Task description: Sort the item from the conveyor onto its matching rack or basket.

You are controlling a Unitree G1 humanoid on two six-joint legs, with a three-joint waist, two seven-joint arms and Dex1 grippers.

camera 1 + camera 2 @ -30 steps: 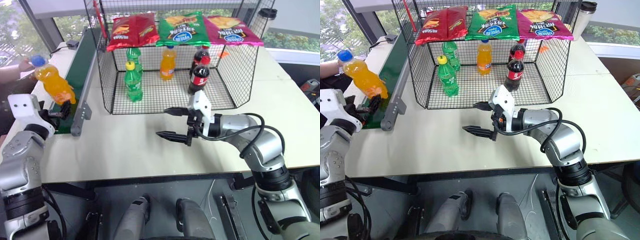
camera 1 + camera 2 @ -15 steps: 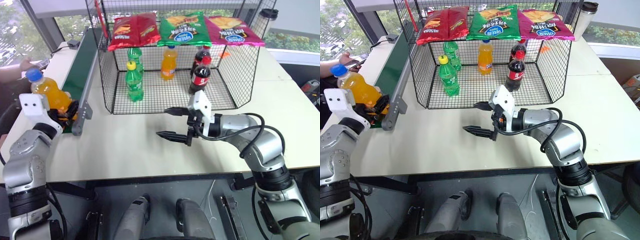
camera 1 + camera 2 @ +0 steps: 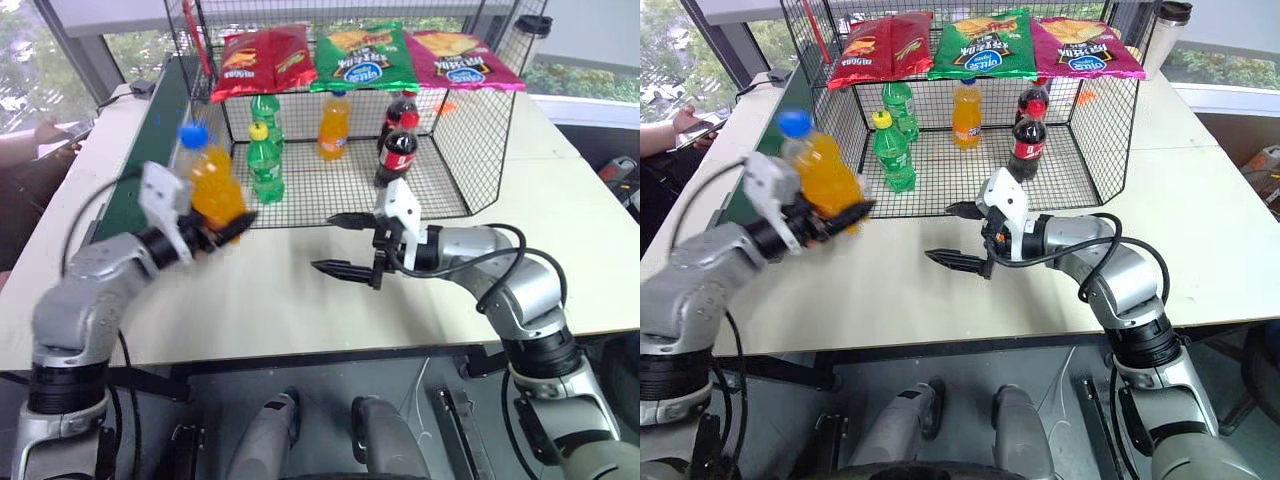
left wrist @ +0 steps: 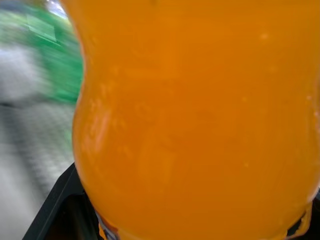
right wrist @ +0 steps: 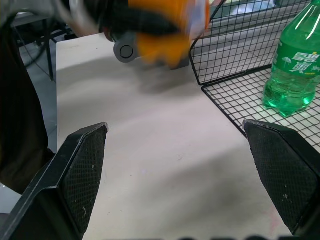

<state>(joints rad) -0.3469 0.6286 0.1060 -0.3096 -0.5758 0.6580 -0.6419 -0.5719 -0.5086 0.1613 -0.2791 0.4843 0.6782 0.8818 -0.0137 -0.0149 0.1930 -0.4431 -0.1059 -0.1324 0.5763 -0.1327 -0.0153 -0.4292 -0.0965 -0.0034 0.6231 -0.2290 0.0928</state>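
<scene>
The left claw (image 3: 225, 228) is clamped on the clear blue-capped bottle of orange soda (image 3: 212, 184), held above the pale desk (image 3: 290, 300) just before the black wire-mesh cage (image 3: 480, 130) (the right claw (image 3: 340, 243) gapes wide, empty).

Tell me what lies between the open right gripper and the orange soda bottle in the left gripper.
Bare tabletop: in the left eye view nothing stands between the right gripper and the orange soda bottle.

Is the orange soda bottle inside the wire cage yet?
No. The orange soda bottle is outside the wire cage, held by the left gripper above the table.
</scene>
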